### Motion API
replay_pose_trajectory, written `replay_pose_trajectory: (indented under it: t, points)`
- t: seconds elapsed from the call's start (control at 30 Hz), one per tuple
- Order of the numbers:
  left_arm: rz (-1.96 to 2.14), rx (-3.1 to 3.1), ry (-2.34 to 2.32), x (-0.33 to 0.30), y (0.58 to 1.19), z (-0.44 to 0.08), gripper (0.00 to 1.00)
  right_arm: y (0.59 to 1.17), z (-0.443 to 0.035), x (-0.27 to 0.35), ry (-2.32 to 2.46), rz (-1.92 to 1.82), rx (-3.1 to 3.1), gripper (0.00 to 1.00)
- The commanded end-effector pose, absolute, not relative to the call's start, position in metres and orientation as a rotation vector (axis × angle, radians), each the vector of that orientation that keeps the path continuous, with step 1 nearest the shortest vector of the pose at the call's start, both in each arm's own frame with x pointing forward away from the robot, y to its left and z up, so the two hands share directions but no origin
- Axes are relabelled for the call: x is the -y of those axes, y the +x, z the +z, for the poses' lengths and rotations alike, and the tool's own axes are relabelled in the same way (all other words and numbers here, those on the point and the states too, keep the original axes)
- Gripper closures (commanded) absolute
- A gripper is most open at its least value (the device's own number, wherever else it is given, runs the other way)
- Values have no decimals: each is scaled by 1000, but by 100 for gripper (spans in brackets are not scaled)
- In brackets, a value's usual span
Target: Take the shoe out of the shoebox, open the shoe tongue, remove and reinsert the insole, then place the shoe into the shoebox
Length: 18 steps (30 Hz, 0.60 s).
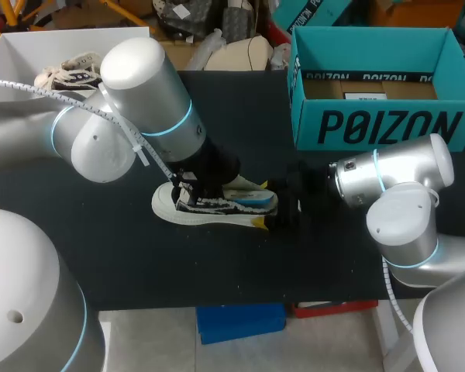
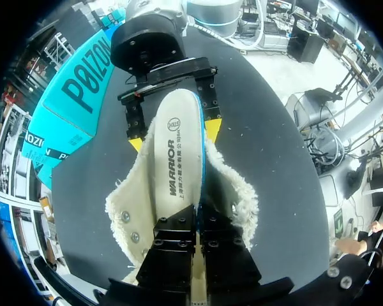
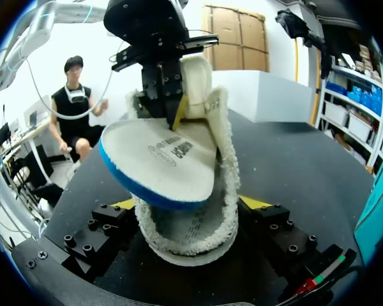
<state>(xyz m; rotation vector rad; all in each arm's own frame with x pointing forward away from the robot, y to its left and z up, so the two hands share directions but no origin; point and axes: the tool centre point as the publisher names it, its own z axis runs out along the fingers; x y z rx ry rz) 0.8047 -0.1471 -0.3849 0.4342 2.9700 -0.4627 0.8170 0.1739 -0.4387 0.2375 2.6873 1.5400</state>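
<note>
Closest to its own wrist camera, the left claw [image 2: 195, 223] was clenched on one end of the insole [image 2: 175, 153], holding it raised at a slant over the fleecy shoe [image 2: 236, 191], apparently so it could slide clear of or back into the lining. At the shoe's other end the right claw [image 3: 190, 213] pinched it from both sides, seemingly to pin it to the black desk [image 1: 101, 256] against that pull. The shoe sat mid-desk, well apart from the open teal shoebox [image 1: 387, 124] at the far right.
</note>
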Motion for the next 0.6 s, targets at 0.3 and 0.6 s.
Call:
replay_pose_trajectory:
  t: [0.3,0.6]
  points:
    - [-516,-2855,450,152,799,-392,46,818,-442,-171,238,1540,-2689,100]
    - [-436,-2789,367,154,801,-400,17,818,-442,-171,238,1540,-2689,100]
